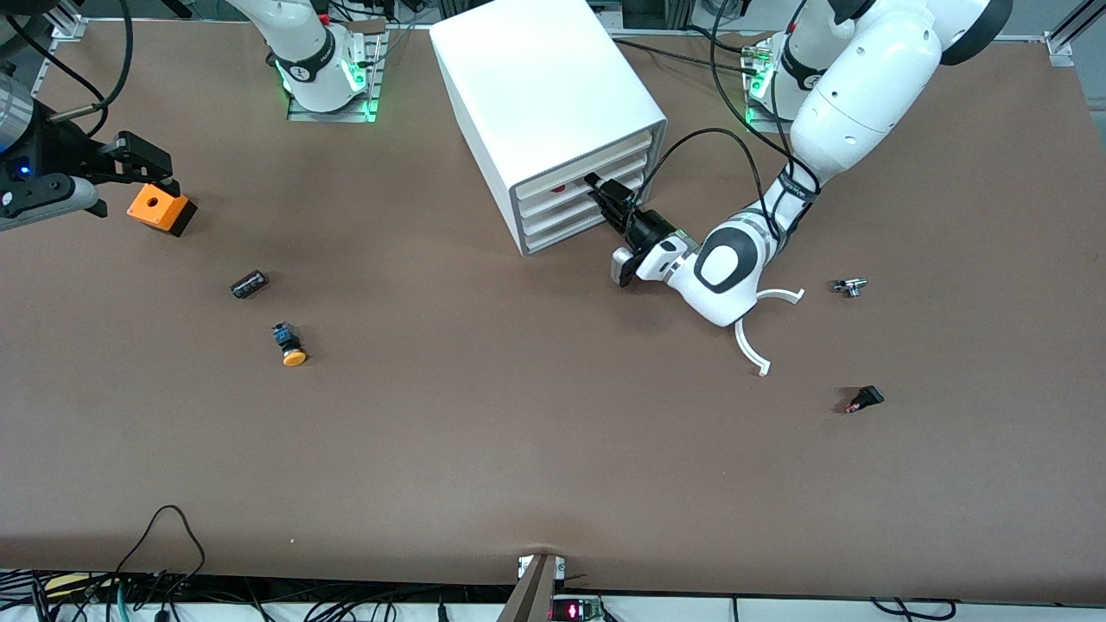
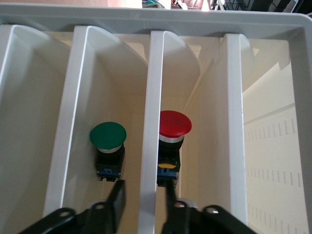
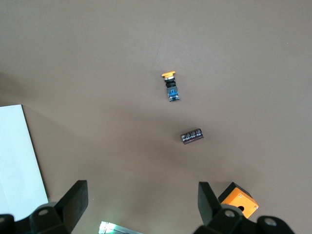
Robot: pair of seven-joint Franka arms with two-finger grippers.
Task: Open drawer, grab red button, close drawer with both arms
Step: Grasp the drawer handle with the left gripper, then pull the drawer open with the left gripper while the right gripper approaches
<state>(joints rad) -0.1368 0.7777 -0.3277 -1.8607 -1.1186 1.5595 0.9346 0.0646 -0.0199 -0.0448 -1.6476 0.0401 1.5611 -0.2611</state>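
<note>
The white cabinet [image 1: 544,104] stands at the back middle, its four drawers looking pushed in. My left gripper [image 1: 607,197] is at the drawer fronts. In the left wrist view [image 2: 142,197] its jaws are apart, one finger [image 2: 116,197] on each side of a drawer's front strip [image 2: 150,122], not clamping it. The red button [image 2: 174,124] lies in the slot on one side of that strip, and shows as a red spot in the front view [image 1: 559,187]. A green-capped button [image 2: 108,135] lies in the slot beside it. My right gripper [image 1: 143,164] hangs open and empty [image 3: 141,204] beside the orange box [image 1: 160,208].
An orange-yellow capped button [image 1: 289,343] and a small dark cylinder [image 1: 249,283] lie toward the right arm's end. Two white curved pieces [image 1: 750,345], a small metal part [image 1: 850,287] and a small black part [image 1: 865,398] lie toward the left arm's end.
</note>
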